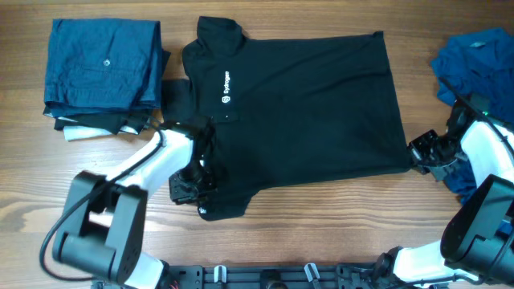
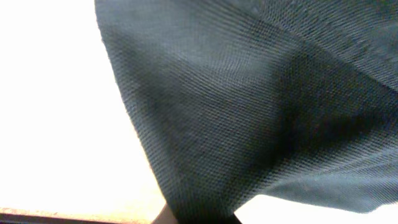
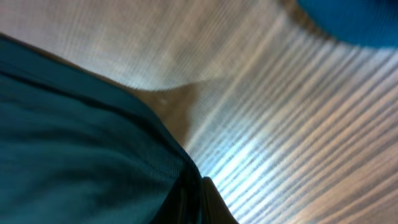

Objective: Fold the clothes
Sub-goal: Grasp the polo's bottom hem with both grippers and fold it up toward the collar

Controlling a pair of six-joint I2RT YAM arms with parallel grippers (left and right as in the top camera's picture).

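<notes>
The black short-sleeved shirt point(image 1: 305, 104) lies spread flat in the middle of the wooden table, collar at the upper left and a white logo on the chest. My left gripper point(image 1: 195, 178) is shut on the shirt's near sleeve area. In the left wrist view the black fabric point(image 2: 249, 112) fills most of the frame and runs down between the jaws. My right gripper point(image 1: 415, 152) is shut on the shirt's near right hem corner. In the right wrist view the dark cloth point(image 3: 81, 149) disappears into the closed fingers point(image 3: 214, 202).
A folded blue garment point(image 1: 104, 64) sits on a small stack at the back left, with black and white cloth under it. A crumpled blue garment point(image 1: 474, 56) lies at the back right, beside my right arm. A black rail point(image 1: 273, 277) runs along the near edge.
</notes>
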